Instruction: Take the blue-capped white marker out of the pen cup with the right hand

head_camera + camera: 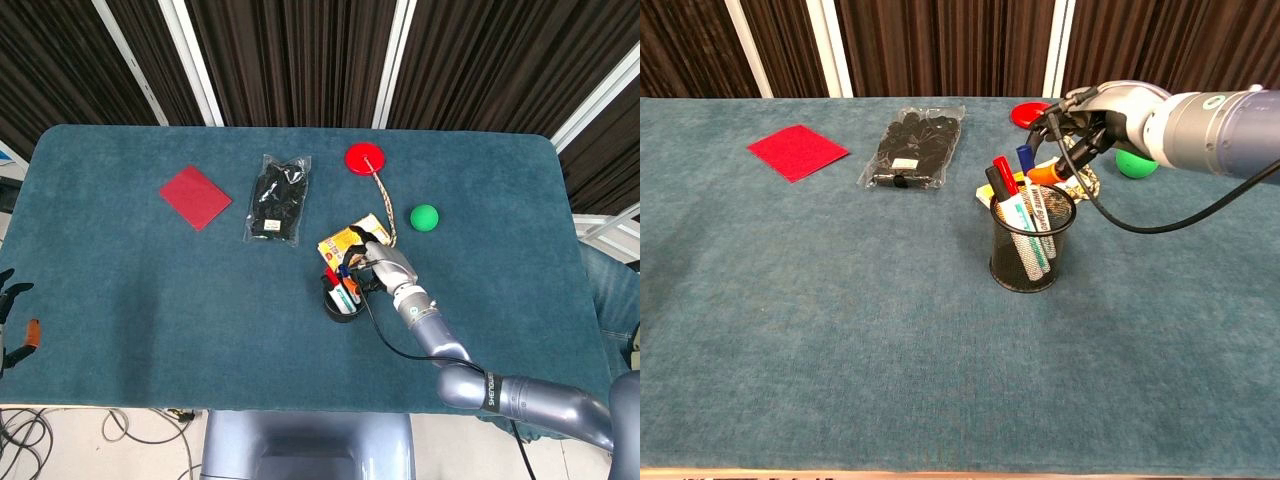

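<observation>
With your right robot hand (1087, 125) pinching the top of the blue-capped white marker (1024, 158), which stands in the black mesh pen cup (1031, 240) among the red and black ones, draw it straight upward so the cup doesn't tip.

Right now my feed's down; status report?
Right hand at pen cup rim, grip unclear. Blue-capped marker in cup. Left hand idle, open.

The left hand (12, 318) is cut off by the head view's left edge. The markers' lower ends show through the pen cup mesh. The yellow packet (1040, 175) sits mostly behind the right hand (1085, 125), its print unreadable.
</observation>
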Controlling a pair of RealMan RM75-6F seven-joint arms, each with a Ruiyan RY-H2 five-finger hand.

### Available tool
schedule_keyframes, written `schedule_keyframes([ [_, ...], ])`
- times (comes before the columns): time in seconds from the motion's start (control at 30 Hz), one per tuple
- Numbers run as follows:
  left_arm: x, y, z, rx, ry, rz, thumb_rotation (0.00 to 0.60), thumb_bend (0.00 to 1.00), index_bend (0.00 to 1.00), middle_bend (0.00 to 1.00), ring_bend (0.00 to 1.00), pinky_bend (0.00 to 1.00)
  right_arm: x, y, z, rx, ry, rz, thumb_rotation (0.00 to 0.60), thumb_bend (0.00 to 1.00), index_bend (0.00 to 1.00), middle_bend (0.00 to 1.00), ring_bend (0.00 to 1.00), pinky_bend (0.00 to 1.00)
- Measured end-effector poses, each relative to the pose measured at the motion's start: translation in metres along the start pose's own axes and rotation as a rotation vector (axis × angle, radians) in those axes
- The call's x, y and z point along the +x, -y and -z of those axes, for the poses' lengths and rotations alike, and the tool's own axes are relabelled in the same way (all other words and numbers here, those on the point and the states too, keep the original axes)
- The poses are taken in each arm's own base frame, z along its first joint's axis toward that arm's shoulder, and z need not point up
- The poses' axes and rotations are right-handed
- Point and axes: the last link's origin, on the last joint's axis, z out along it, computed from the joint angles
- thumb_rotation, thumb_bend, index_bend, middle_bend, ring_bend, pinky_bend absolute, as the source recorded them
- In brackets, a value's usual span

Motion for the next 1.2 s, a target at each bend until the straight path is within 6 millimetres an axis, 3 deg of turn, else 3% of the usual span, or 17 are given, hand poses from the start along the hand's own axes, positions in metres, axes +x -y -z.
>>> schedule_keyframes([
  [0.2, 0.0, 0.0, 0.0, 0.001, 0.002, 0.002, 0.6, 0.45, 0.23, 0.07, 0.06, 0.05, 0.017, 0.005, 0.01, 0.02, -0.03, 0.004, 0.6, 0.49, 0.58, 0.0, 0.07, 0.2],
  [0.53, -0.001, 0.0, 0.001, 0.009, 0.007, 0.004, 0.6, 0.45, 0.23, 0.07, 0.06, 0.05, 0.078, 0.016, 0.046, 0.035, -0.123, 0.004, 0.6, 0.49, 0.58, 0.0, 0.06, 0.2],
  [0.8, -0.001, 0.001, 0.001, 0.015, 0.006, 0.007, 0.6, 0.45, 0.23, 0.07, 0.06, 0.05, 0.119, 0.008, 0.071, 0.009, -0.175, -0.002, 0.6, 0.49, 0.58, 0.0, 0.06, 0.2],
  [0.93, -0.001, 0.0, 0.0, 0.015, 0.006, 0.006, 0.6, 0.45, 0.23, 0.07, 0.06, 0.05, 0.122, -0.003, 0.078, -0.021, -0.144, 0.004, 0.6, 0.49, 0.58, 0.0, 0.06, 0.2],
  [1.2, -0.001, 0.001, 0.0, 0.021, 0.005, 0.013, 0.6, 0.45, 0.23, 0.07, 0.06, 0.05, 0.102, -0.028, 0.08, -0.064, -0.069, -0.026, 0.6, 0.49, 0.58, 0.0, 0.06, 0.21],
])
